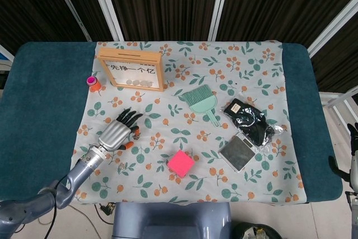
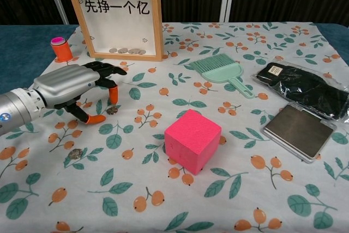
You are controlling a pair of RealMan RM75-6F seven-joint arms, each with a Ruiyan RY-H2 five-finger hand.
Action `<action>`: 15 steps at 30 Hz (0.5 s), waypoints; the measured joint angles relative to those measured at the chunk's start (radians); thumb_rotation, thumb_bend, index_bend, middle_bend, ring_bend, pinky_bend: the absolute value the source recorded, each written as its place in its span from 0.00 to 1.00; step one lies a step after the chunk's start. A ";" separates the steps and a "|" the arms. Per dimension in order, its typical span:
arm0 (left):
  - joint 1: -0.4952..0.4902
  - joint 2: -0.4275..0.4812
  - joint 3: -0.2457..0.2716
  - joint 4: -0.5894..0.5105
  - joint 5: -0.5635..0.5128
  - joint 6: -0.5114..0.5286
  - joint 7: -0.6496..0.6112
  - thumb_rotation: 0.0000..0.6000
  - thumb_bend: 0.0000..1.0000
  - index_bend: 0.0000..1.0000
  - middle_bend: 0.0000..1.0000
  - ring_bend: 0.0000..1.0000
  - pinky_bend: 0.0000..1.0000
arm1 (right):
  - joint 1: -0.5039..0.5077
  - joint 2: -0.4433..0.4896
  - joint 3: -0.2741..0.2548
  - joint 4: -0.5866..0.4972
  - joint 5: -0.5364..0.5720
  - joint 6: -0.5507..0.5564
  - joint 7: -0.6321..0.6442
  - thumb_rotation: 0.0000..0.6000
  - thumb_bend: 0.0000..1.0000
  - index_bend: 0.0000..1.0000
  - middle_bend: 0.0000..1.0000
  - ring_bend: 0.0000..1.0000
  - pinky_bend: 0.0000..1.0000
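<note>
Coin (image 2: 112,111) is lying flat on the flowered cloth (image 2: 229,189) at left-centre of the chest view, just under the left hand (image 2: 71,88), which is hovering empty with its fingers spread and curling downward. Being so thin, the coin is likely risking a skid sideways under the fingertips (image 2: 113,92), or the cloth is risking getting bunched up instead.

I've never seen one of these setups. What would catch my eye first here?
Probably the silvery left hand with orange fingertips, poised over a small coin on the floral cloth. Next the bright pink cube near the middle, and the wooden frame with coins behind glass, standing at the back left.
</note>
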 measured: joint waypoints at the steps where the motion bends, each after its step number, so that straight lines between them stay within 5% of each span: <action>1: 0.000 0.001 -0.001 -0.001 0.001 -0.002 0.001 1.00 0.28 0.46 0.06 0.00 0.00 | 0.000 0.000 0.000 0.000 0.000 0.000 0.000 1.00 0.39 0.08 0.05 0.00 0.00; 15: -0.001 0.000 -0.015 -0.008 0.018 -0.030 0.012 1.00 0.31 0.44 0.06 0.00 0.00 | -0.001 0.001 0.002 0.000 0.006 0.000 -0.001 1.00 0.39 0.08 0.05 0.00 0.00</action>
